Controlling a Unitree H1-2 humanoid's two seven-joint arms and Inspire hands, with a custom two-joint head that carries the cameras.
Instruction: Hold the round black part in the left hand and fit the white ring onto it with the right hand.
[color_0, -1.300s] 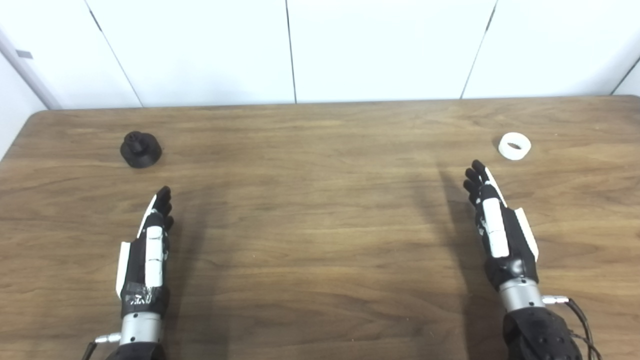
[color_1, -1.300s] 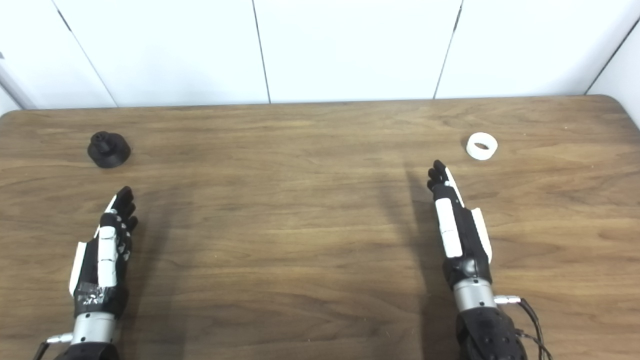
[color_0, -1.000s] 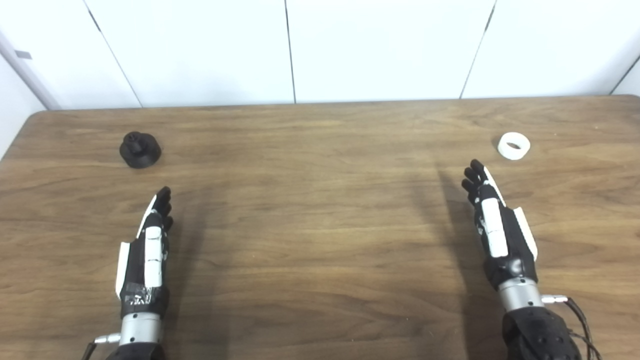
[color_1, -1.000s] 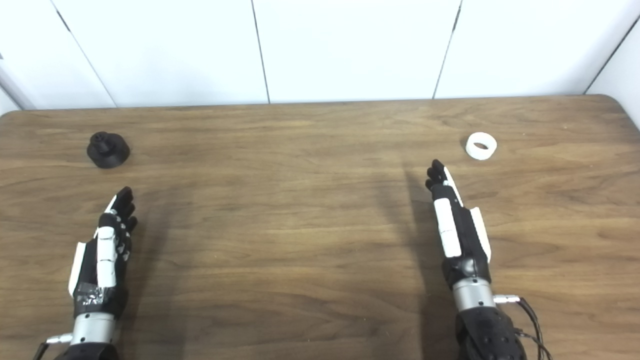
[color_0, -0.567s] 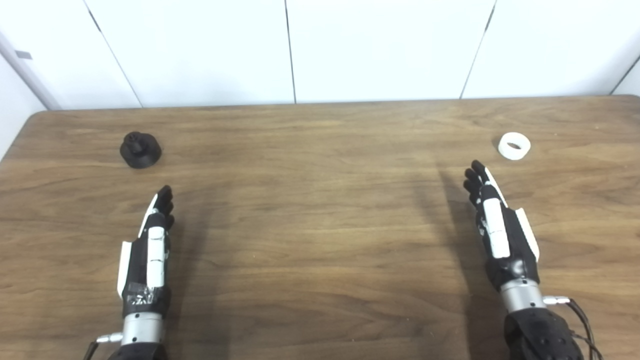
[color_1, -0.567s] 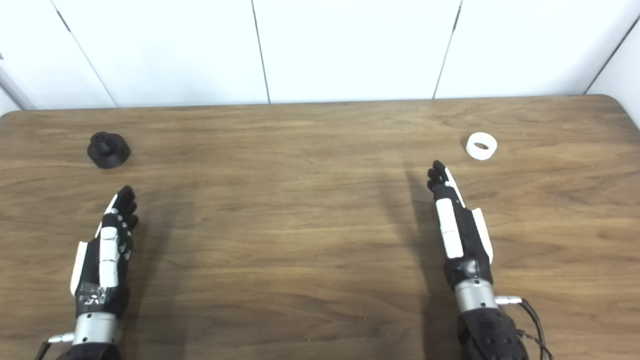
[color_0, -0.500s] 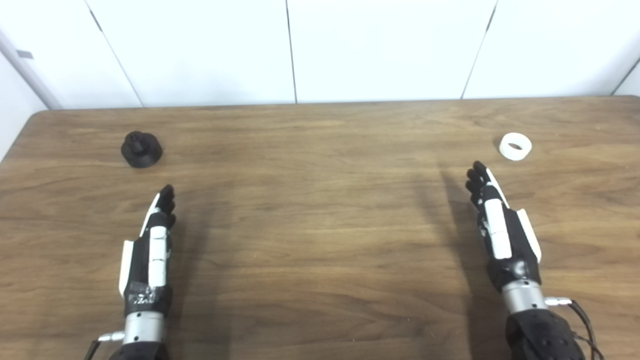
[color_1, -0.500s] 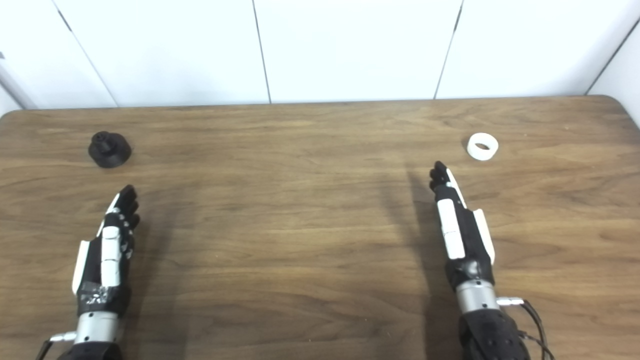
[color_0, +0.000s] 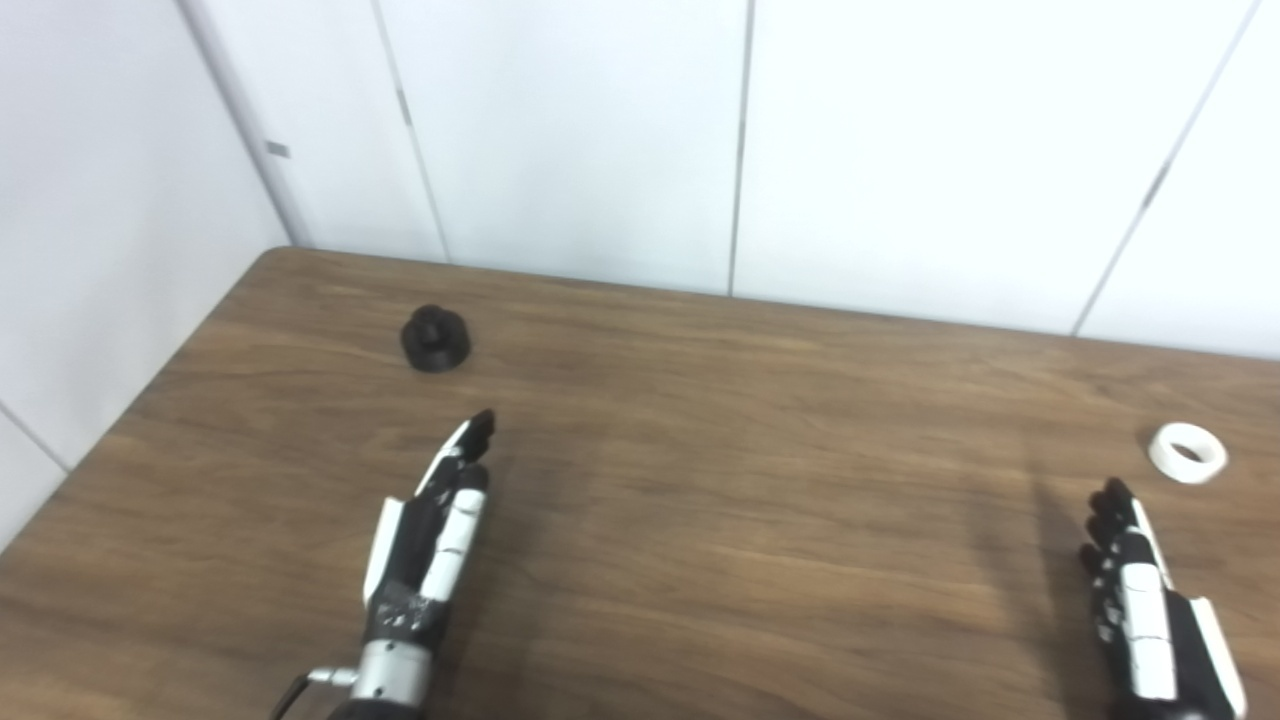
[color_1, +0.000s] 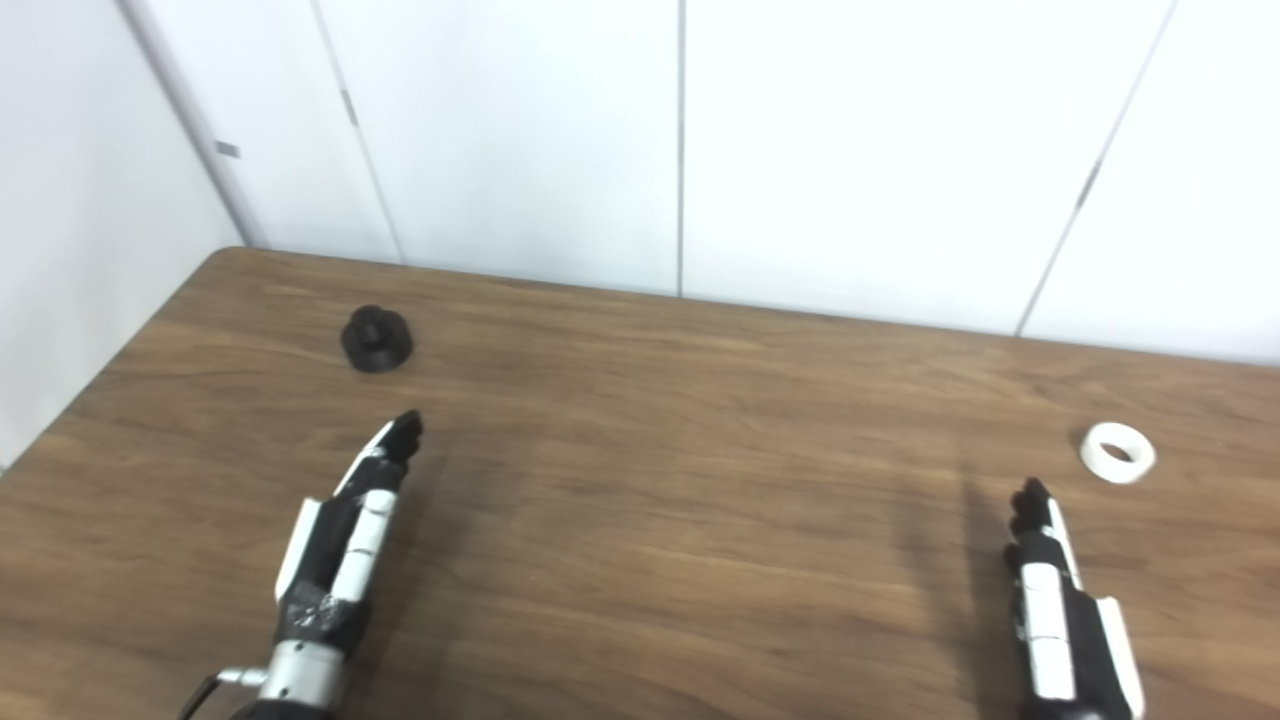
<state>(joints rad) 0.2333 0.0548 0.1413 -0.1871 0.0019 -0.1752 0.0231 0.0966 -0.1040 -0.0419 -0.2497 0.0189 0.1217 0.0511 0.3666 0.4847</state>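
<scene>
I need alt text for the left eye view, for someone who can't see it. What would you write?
Two black-and-white robot hands, left hand and right hand, reach over a wooden table, fingers extended, holding nothing. A round black part lies ahead of the left one, a white ring ahead of the right. White wall panels stand behind.

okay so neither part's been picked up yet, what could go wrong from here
The white ring lies near the right border of both views, so the right robot hand might grasp it partly out of sight. The round black part is low and squat; the left robot hand could nudge it away rather than grip it.
</scene>
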